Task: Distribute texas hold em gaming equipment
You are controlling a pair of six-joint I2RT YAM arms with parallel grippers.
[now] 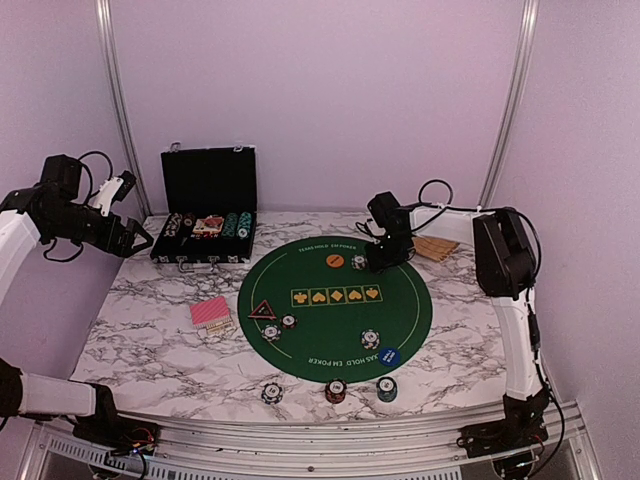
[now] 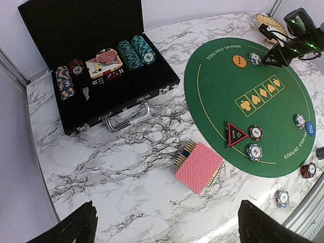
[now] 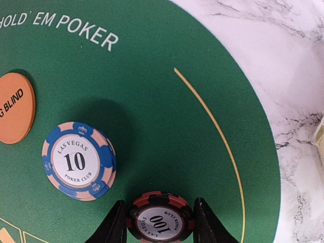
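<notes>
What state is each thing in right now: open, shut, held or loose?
Case: open, lid up.
Left claw: open, empty.
Right claw: shut on the 100 chip.
100 chip: gripped between the claw's fingers.
10 chip: flat on the mat, loose.
Cards: face down, stacked, off the mat.

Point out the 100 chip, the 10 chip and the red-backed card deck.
100 chip (image 3: 160, 223): right wrist view, its white centre label.
10 chip (image 3: 78, 161): right wrist view, its printed centre.
red-backed card deck (image 2: 198, 167): left wrist view, middle of the top card.
</notes>
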